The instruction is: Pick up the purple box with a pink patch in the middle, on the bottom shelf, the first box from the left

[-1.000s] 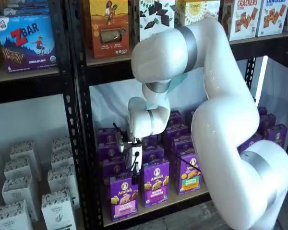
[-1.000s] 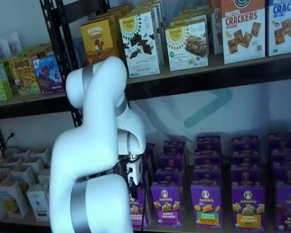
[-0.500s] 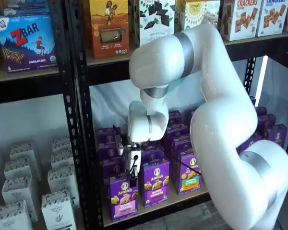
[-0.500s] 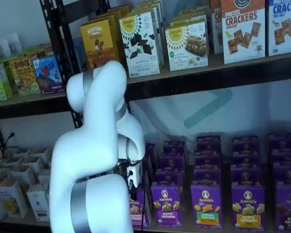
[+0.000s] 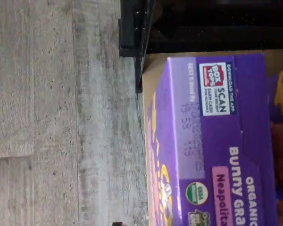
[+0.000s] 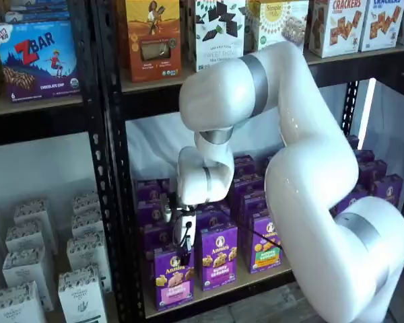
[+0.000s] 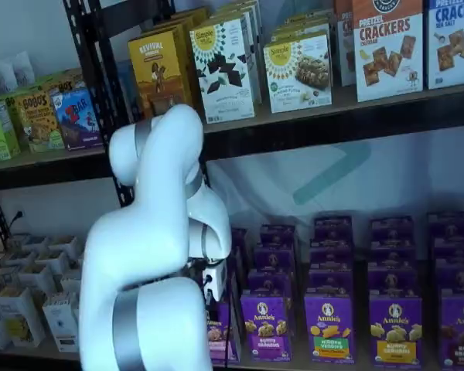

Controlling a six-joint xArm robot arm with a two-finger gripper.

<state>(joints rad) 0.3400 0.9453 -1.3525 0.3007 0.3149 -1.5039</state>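
Tool (image 6: 182,237) poised wide open and empty just above the purple box (image 6: 174,276), front at seven o'clock on the bottom shelf (image 6: 215,291), ready to straddle its top.

Light is even and soft in both shelf views, with broad white glare on the arm's shell (image 6: 310,134) and a bright vertical strip of light (image 6: 367,111) behind the rack at the right. Space under the upper shelf boards sits in shadow, and both views are slightly soft, small print unreadable. Wrist view is dimmer: purple box (image 5: 217,141) top readable and fairly sharp, rack frame (image 5: 179,23) nearly black.
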